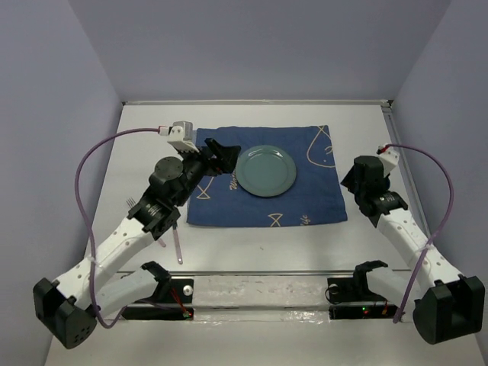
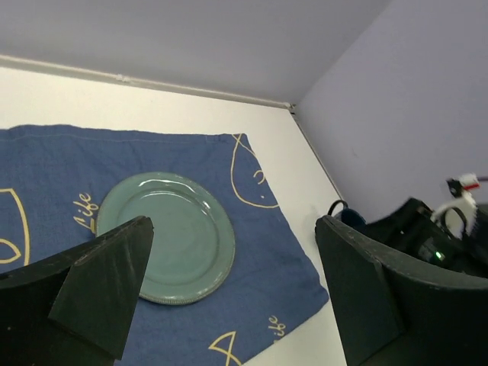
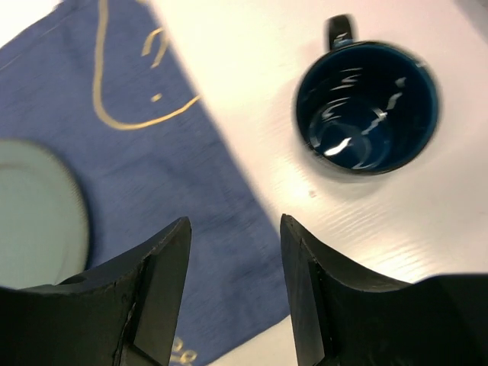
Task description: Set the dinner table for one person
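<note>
The white dinner table [image 1: 252,248] carries a dark blue fish-patterned cloth [image 1: 305,200] with a round green plate [image 1: 265,171] on it. My left gripper [image 1: 221,156] is open and empty, just left of the plate and above the cloth. In the left wrist view [image 2: 232,229] the plate [image 2: 164,236] lies between and below its fingers. My right gripper [image 1: 352,181] is open and empty over the cloth's right edge. The right wrist view [image 3: 235,221] shows a dark blue mug [image 3: 367,107] upright on the bare table beside the cloth [image 3: 114,145]. The mug is hidden under the arm in the top view.
A thin lilac utensil [image 1: 177,248] lies on the table near the left arm, and what look like fork tines [image 1: 131,201] show beside that arm. Lilac cables loop off both arms. Grey walls close the table's far and side edges.
</note>
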Controlling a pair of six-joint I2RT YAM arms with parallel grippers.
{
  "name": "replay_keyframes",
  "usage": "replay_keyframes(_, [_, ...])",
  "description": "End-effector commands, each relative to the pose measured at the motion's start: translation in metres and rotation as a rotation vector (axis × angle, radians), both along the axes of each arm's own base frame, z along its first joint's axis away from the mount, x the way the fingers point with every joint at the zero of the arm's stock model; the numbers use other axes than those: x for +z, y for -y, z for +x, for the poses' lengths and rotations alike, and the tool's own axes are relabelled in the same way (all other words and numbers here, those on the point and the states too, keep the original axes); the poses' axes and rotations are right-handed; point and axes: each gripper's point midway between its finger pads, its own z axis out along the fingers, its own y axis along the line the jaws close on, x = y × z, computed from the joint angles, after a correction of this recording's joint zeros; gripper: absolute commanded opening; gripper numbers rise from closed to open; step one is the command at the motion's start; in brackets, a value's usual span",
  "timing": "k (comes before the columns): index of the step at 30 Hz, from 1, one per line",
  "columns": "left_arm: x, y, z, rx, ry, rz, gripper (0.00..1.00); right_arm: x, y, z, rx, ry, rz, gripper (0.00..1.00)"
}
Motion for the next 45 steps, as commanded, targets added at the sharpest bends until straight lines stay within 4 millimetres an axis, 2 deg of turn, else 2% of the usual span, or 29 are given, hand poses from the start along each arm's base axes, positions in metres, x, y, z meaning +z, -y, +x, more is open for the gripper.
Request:
replay_keyframes(1, [0.022, -0.020, -0.041, -0.061, 0.045, 0.130, 0.99, 0.021, 0.044, 0.009, -0.191, 0.014, -0.096, 0.57])
replay_keyframes(3, [0.037, -0.028, -0.064, -0.108, 0.110, 0.149, 0.99, 0.022, 0.060, 0.013, -0.232, -0.002, -0.113, 0.57])
replay_keyframes(4, [0.033, -0.033, -0.069, -0.112, 0.111, 0.175, 0.99, 0.021, 0.063, 0.015, -0.232, -0.012, -0.114, 0.57])
replay_keyframes(5, [0.016, -0.040, -0.072, -0.095, 0.084, 0.214, 0.99, 0.020, 0.066, 0.018, -0.231, -0.023, -0.115, 0.57])
replay_keyframes(6, [0.014, -0.050, -0.076, -0.072, 0.096, 0.224, 0.99, 0.014, 0.066, 0.022, -0.220, -0.046, -0.110, 0.57])
replay_keyframes(7, [0.004, -0.057, -0.076, -0.048, 0.094, 0.257, 0.99, 0.011, 0.069, 0.026, -0.215, -0.050, -0.104, 0.57])
replay_keyframes(8, [-0.016, -0.069, -0.075, 0.008, 0.072, 0.279, 0.99, 0.007, 0.072, 0.027, -0.220, -0.066, -0.107, 0.57])
replay_keyframes(9, [-0.023, -0.072, -0.074, 0.022, 0.067, 0.283, 0.99, 0.004, 0.075, 0.028, -0.222, -0.081, -0.108, 0.56])
replay_keyframes(10, [-0.022, -0.072, -0.075, 0.018, 0.065, 0.291, 0.99, -0.004, 0.077, 0.032, -0.215, -0.106, -0.098, 0.56])
replay_keyframes(15, [-0.017, -0.065, -0.076, -0.037, 0.101, 0.305, 0.99, -0.019, 0.064, 0.050, -0.142, -0.140, -0.042, 0.54])
replay_keyframes(19, [-0.015, -0.063, -0.079, -0.057, 0.109, 0.299, 0.99, -0.030, 0.062, 0.058, -0.125, -0.176, -0.046, 0.52])
replay_keyframes(22, [-0.011, -0.065, -0.082, -0.060, 0.127, 0.288, 0.99, -0.038, 0.062, 0.061, -0.123, -0.186, -0.049, 0.46])
replay_keyframes(25, [-0.009, -0.065, -0.083, -0.062, 0.136, 0.284, 0.99, -0.044, 0.067, 0.063, -0.143, -0.204, -0.068, 0.30])
replay_keyframes(26, [-0.009, -0.065, -0.083, -0.063, 0.136, 0.283, 0.99, -0.044, 0.069, 0.063, -0.144, -0.211, -0.082, 0.19])
replay_keyframes(27, [-0.009, -0.065, -0.083, -0.064, 0.136, 0.286, 0.99, -0.044, 0.071, 0.064, -0.149, -0.214, -0.092, 0.14])
replay_keyframes(29, [-0.009, -0.065, -0.083, -0.065, 0.136, 0.284, 0.99, -0.034, 0.077, 0.064, -0.164, -0.209, -0.133, 0.00])
replay_keyframes(30, [-0.009, -0.065, -0.083, -0.065, 0.136, 0.284, 0.99, -0.027, 0.079, 0.065, -0.161, -0.198, -0.146, 0.00])
replay_keyframes(31, [-0.009, -0.065, -0.083, -0.065, 0.138, 0.283, 0.99, -0.010, 0.076, 0.069, -0.141, -0.162, -0.163, 0.00])
replay_keyframes(34, [-0.011, -0.064, -0.081, -0.069, 0.133, 0.286, 0.99, 0.016, 0.063, 0.081, -0.099, -0.117, -0.191, 0.00])
replay_keyframes(35, [-0.009, -0.066, -0.080, -0.061, 0.134, 0.285, 0.99, 0.032, 0.049, 0.091, -0.068, -0.084, -0.214, 0.00])
replay_keyframes(37, [-0.009, -0.070, -0.078, -0.048, 0.134, 0.283, 0.99, 0.049, 0.031, 0.108, -0.016, -0.034, -0.218, 0.00])
replay_keyframes(38, [-0.009, -0.073, -0.076, -0.036, 0.133, 0.281, 0.99, 0.058, 0.021, 0.123, 0.020, -0.014, -0.230, 0.00])
replay_keyframes(39, [-0.007, -0.075, -0.075, -0.027, 0.137, 0.279, 0.99, 0.063, 0.004, 0.133, 0.064, 0.003, -0.231, 0.00])
replay_keyframes(41, [-0.006, -0.079, -0.074, -0.011, 0.141, 0.275, 0.99, 0.071, -0.015, 0.150, 0.129, 0.014, -0.262, 0.00])
replay_keyframes(42, [-0.005, -0.082, -0.073, 0.004, 0.145, 0.272, 0.99, 0.077, -0.028, 0.166, 0.159, 0.027, -0.271, 0.00])
replay_keyframes(44, [-0.005, -0.085, -0.072, 0.015, 0.144, 0.272, 0.99, 0.080, -0.039, 0.184, 0.218, 0.030, -0.284, 0.00])
replay_keyframes(45, [-0.003, -0.088, -0.071, 0.026, 0.147, 0.271, 0.99, 0.082, -0.049, 0.199, 0.240, 0.039, -0.284, 0.00])
